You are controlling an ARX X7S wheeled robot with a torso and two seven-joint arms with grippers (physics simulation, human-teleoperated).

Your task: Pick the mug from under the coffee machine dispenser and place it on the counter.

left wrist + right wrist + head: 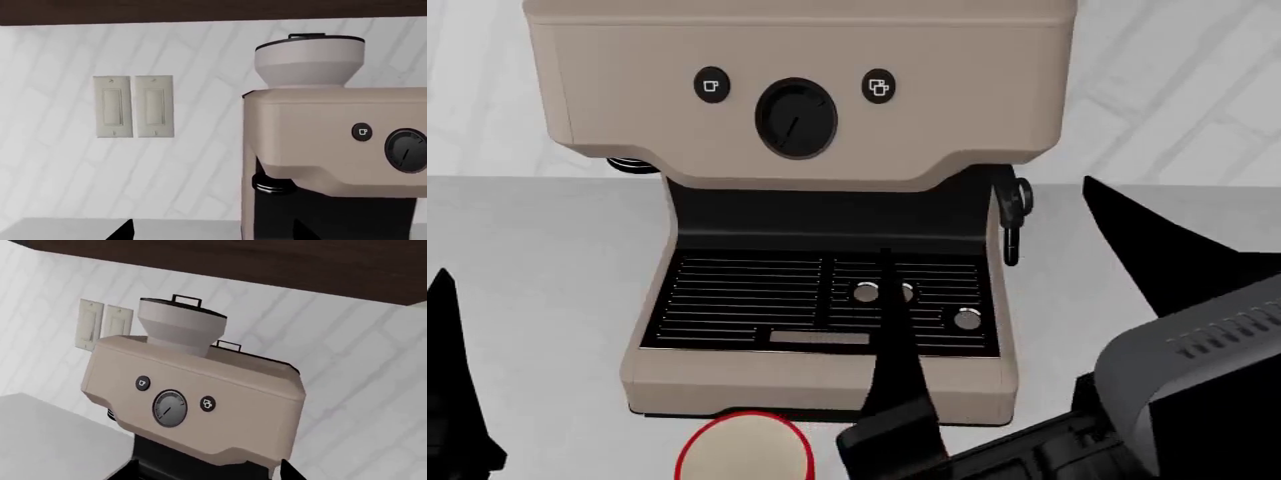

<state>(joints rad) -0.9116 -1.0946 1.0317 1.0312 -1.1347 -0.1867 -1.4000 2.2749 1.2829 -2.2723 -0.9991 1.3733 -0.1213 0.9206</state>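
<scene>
While my right gripper [888, 300] hangs in front of the machine, I can't tell how its jaws stand, nor the left gripper's [447, 400]. Mug [745, 447] sits on the counter [534, 290] just before the coffee machine [801, 60].

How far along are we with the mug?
The mug looks done: it is off the slotted drip tray, on the counter in front of the machine. Neither gripper visibly holds anything, though their jaws are unclear. Only backing the arms away looks left.
</scene>
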